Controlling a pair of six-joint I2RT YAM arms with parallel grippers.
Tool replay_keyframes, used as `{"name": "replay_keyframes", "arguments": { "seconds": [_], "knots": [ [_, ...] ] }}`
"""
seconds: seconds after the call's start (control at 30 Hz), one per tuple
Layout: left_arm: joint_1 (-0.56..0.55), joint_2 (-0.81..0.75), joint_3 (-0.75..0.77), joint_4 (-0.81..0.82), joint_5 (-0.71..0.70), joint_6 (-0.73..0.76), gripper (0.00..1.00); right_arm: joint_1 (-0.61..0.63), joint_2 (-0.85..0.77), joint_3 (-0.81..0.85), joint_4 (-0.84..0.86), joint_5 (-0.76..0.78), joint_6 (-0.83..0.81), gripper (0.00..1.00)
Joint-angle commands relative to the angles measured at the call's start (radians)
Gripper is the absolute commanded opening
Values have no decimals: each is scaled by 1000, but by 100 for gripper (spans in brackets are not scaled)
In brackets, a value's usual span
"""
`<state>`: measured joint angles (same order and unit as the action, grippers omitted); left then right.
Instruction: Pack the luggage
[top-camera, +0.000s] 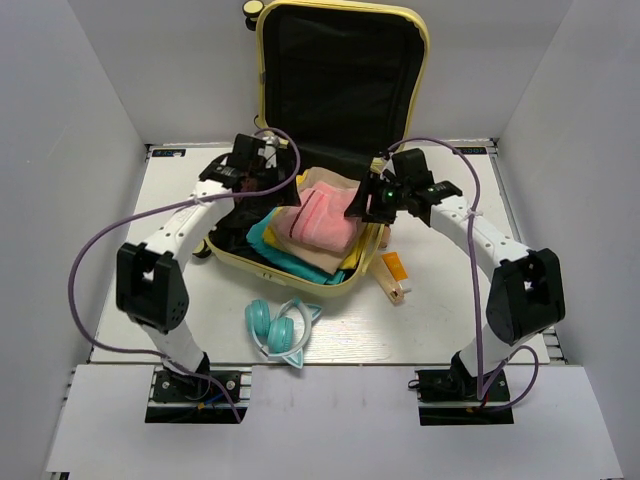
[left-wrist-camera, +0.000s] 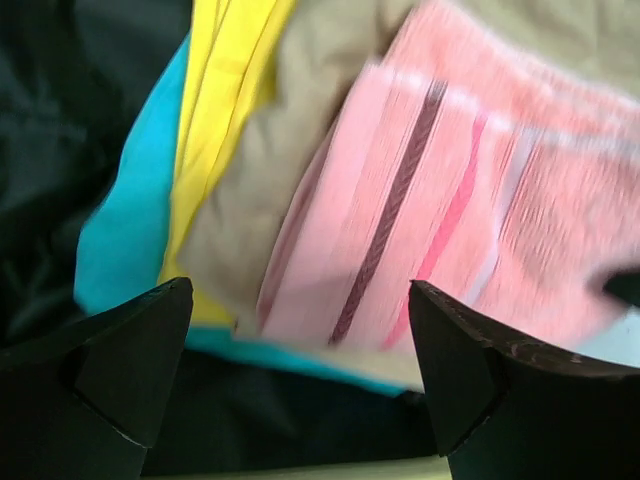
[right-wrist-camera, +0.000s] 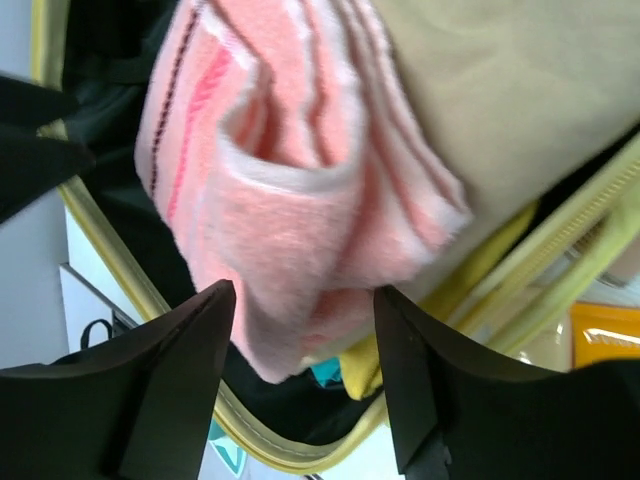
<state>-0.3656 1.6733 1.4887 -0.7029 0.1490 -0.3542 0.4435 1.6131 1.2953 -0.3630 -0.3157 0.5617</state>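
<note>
The luggage, a pale yellow suitcase (top-camera: 300, 275), lies open at mid-table with its black-lined lid (top-camera: 340, 70) standing up at the back. Inside it are a folded pink striped towel (top-camera: 318, 222) on a beige cloth (top-camera: 330, 255), with yellow and teal cloths (top-camera: 262, 238) under them. My left gripper (top-camera: 275, 172) is open above the case's left side; the left wrist view shows the towel (left-wrist-camera: 480, 220) and the cloths beyond the open gripper (left-wrist-camera: 300, 350). My right gripper (top-camera: 362, 205) is open at the towel's right edge, and the towel's corner (right-wrist-camera: 290, 230) hangs between its fingers (right-wrist-camera: 170, 370).
Teal cat-ear headphones (top-camera: 280, 328) lie on the table in front of the case. An orange and white tube (top-camera: 396, 277) lies to the right of the case's front corner. White walls close in the table on the left, right and back.
</note>
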Motion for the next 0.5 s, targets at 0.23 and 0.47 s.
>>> {"name": "replay_keyframes", "arguments": {
  "seconds": [0.23, 0.47],
  "knots": [
    [-70, 215, 199, 17, 44, 57, 65, -28, -47, 159, -175, 104, -130, 21],
    [-68, 230, 174, 45, 78, 46, 13, -28, 11, 289, -238, -117, -192, 16]
  ]
}}
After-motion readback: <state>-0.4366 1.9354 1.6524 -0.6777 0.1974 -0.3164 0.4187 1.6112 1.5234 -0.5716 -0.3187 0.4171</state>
